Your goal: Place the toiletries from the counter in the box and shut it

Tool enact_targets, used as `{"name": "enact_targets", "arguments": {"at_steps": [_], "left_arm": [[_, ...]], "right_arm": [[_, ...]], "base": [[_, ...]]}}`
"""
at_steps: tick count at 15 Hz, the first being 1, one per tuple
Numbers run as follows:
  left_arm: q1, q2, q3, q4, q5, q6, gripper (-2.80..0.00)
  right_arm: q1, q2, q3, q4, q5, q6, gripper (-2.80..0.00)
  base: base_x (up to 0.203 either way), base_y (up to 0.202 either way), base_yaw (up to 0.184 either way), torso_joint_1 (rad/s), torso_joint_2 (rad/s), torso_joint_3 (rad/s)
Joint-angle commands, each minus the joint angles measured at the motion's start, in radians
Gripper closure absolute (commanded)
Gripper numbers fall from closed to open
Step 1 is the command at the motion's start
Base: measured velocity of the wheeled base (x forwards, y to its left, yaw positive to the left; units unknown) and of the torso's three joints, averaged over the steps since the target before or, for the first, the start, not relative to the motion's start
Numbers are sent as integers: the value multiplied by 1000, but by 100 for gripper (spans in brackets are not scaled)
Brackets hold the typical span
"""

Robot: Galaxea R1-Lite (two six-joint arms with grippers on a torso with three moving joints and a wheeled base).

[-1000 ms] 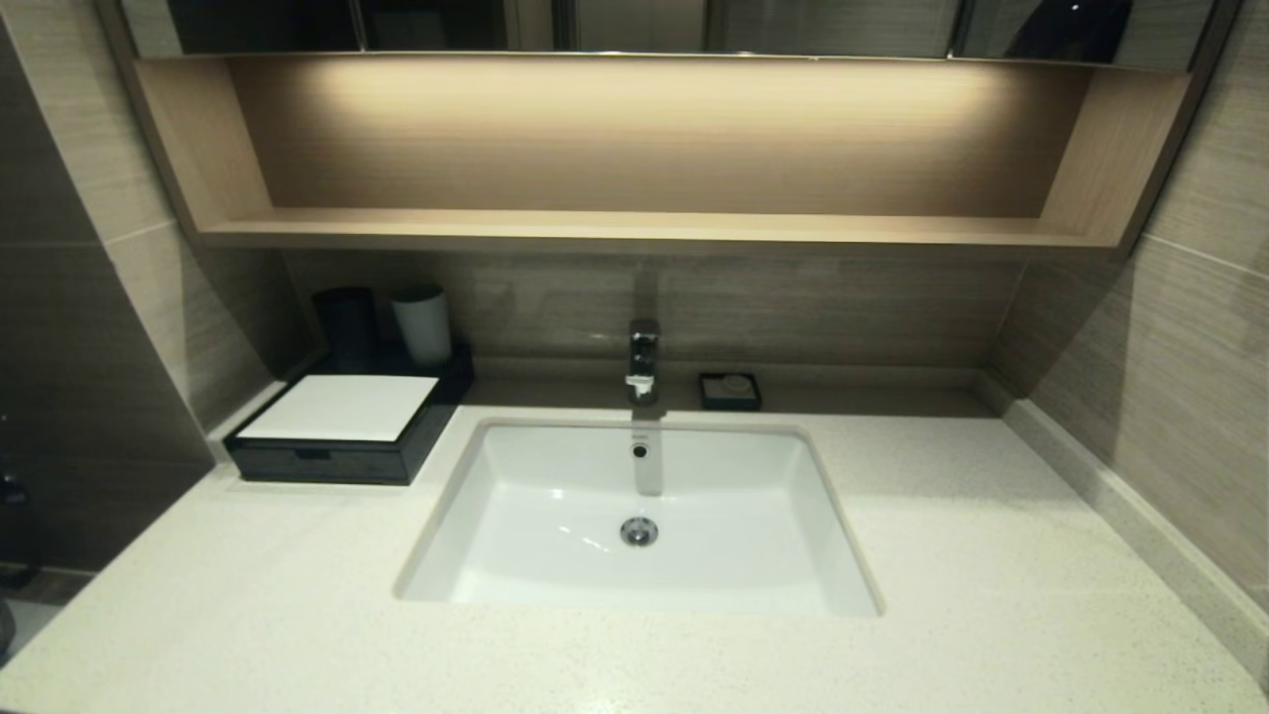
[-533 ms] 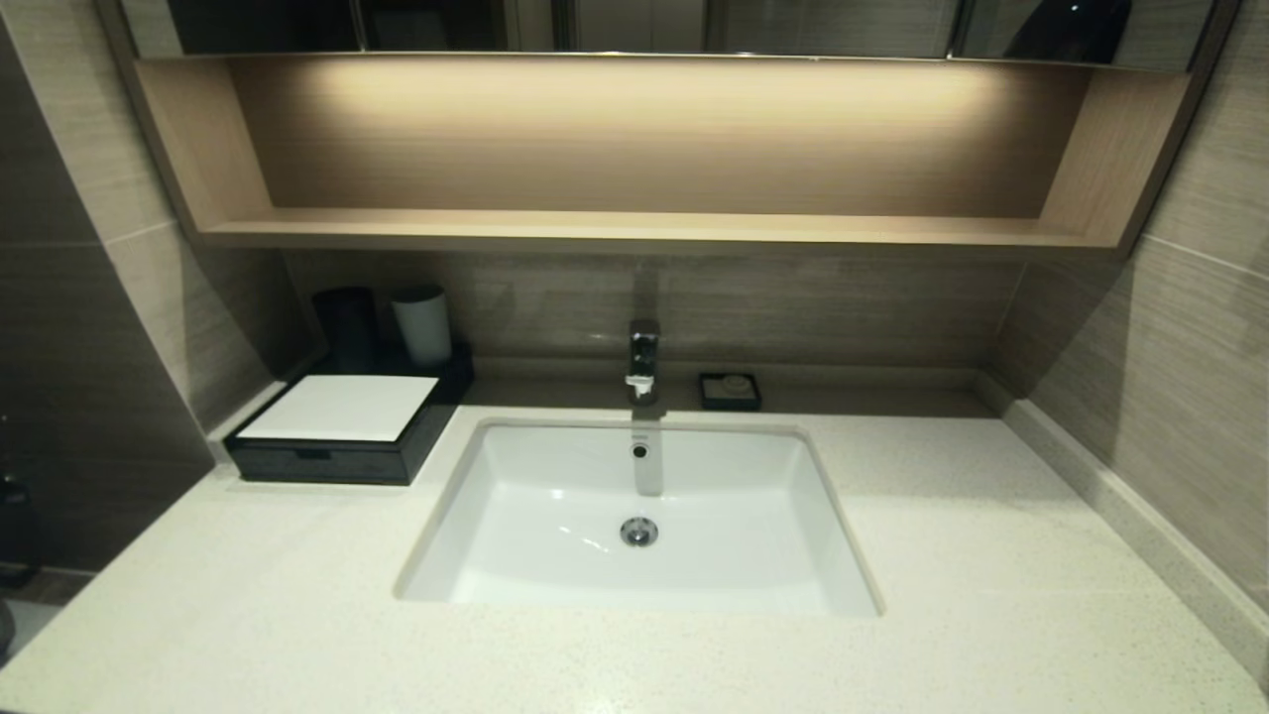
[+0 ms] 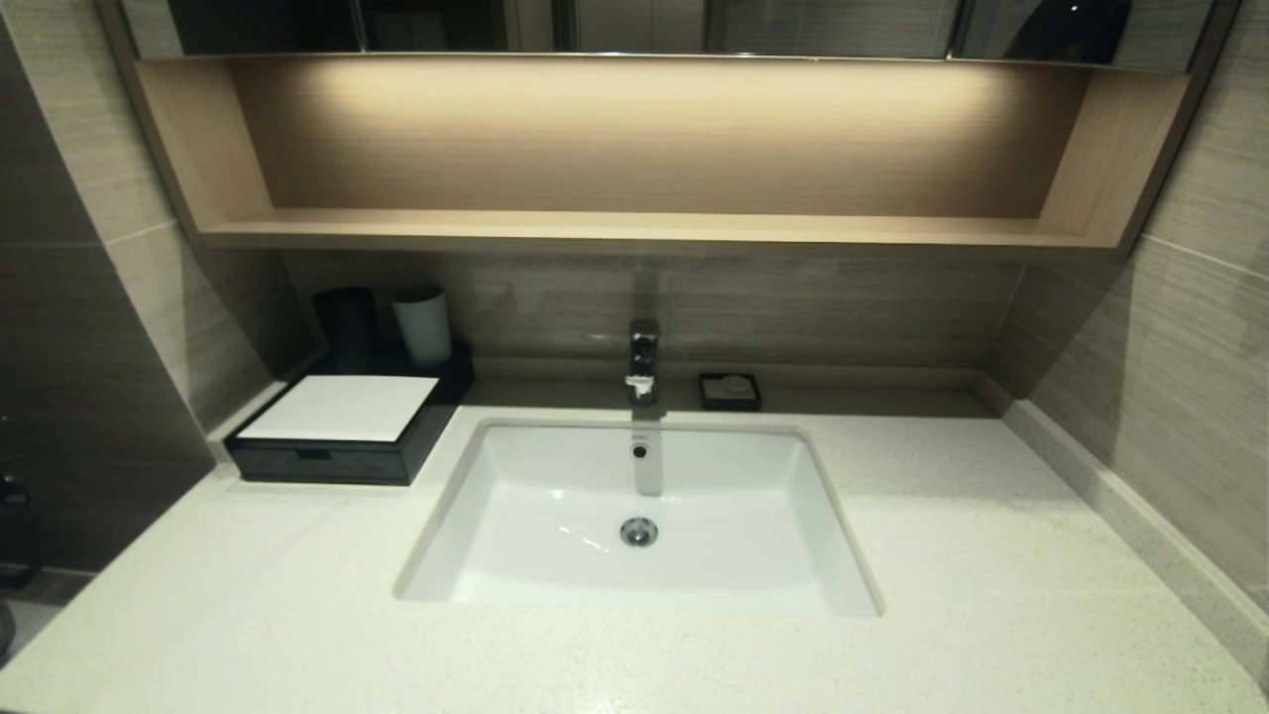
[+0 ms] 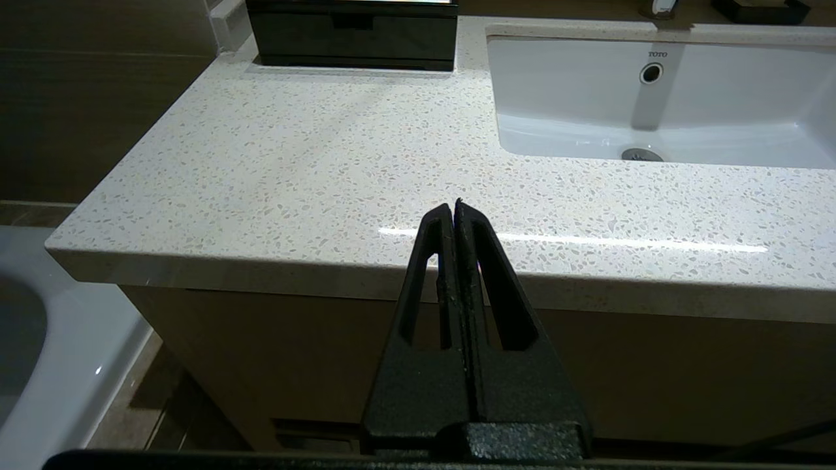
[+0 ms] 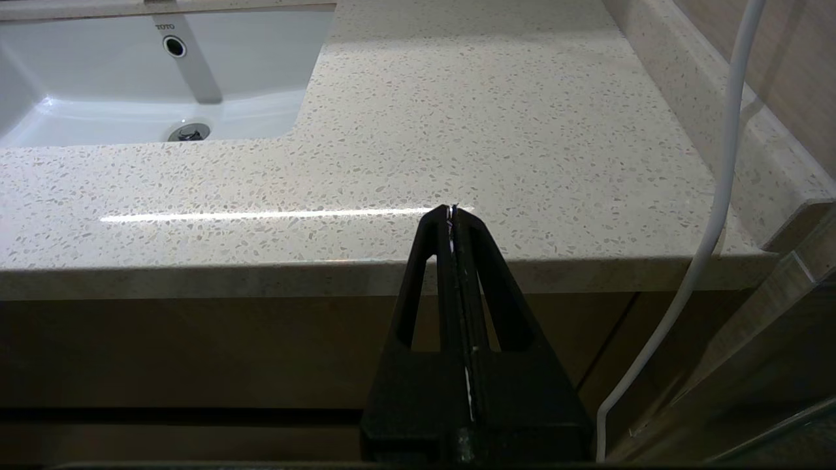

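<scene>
Left gripper (image 4: 455, 207): black fingers pressed together, holding nothing, low centre of the left wrist view, hanging off the counter's front edge; looks parked out of the work area.
Right gripper (image 5: 453, 210): also pinched together and empty, low centre of the right wrist view, in front of the counter edge; idle.
Pale cream speckled stone counter (image 3: 248, 605): fills the lower half of the head view, and no wrapped toothbrush packets or pouch show on it in any view.
White rectangular sink (image 3: 555, 476): sunk into the middle of the counter, chrome tap (image 3: 643, 359) behind it.
Low glossy black box with the flat white top panel (image 3: 342, 409): left of centre in the head view, against the wall; its front drawer sits flush, so it reads as closed.
Toiletries: not visible; my guess is they are inside the box, which would put the task at its end.
Black tumbler (image 3: 345, 325) and white-grey cup (image 3: 422, 323): upright at the box's far edge, out of the way.
Small square black soap dish (image 3: 730, 390): right of the tap.
</scene>
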Motion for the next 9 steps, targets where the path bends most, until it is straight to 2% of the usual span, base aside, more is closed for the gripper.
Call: {"name": "enact_targets", "arguments": {"at_steps": [1,9], "left_arm": [[0,-2,1,1,2,-9,0],[0,-2,1,-1,2,-9,0]], "right_arm": [[0,0,0,1,1,-1,0],[0,0,0,1,0,0,0]], "base": [[0,0,0,0,0,0],[0,0,0,0,0,0]]}}
